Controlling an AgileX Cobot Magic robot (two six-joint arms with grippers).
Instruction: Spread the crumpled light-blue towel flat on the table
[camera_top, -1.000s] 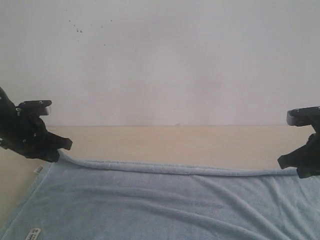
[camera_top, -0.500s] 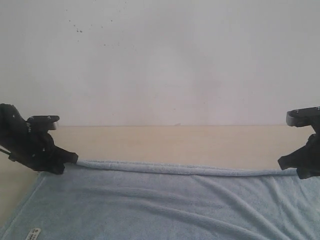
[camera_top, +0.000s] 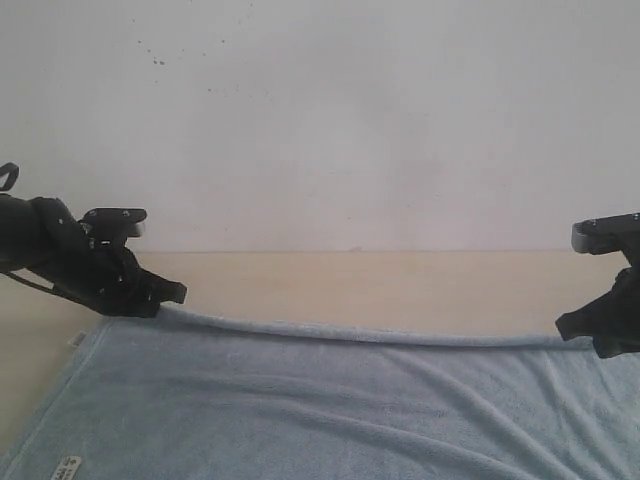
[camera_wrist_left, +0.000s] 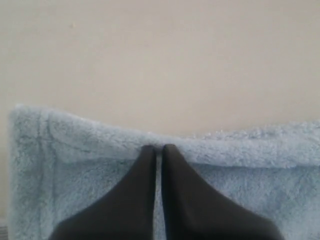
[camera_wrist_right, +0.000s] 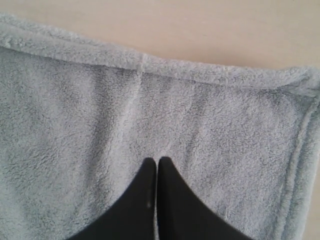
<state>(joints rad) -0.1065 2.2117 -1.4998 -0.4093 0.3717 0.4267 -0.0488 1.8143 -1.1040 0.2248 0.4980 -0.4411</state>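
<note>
The light-blue towel (camera_top: 300, 400) lies spread over the near part of the beige table (camera_top: 350, 285), with shallow wrinkles at the right. My left gripper (camera_top: 176, 294) is shut on the towel's far hem (camera_wrist_left: 240, 147), a short way in from its left corner (camera_wrist_left: 20, 117); the hem dips toward the fingertips (camera_wrist_left: 157, 148). At the right end of that hem my right gripper (camera_top: 562, 326) stays shut. Its tips (camera_wrist_right: 157, 161) rest over the towel (camera_wrist_right: 75, 125) well inside the hem, and no fold shows between them.
A white wall (camera_top: 320, 120) rises at the table's far edge. Bare table (camera_wrist_left: 160, 60) stretches beyond the hem. Small white labels (camera_top: 66, 466) sit along the towel's left edge.
My left gripper has slid rightward along the far hem, and the hem now runs thinner and straighter between the grippers. The right gripper has not moved.
</note>
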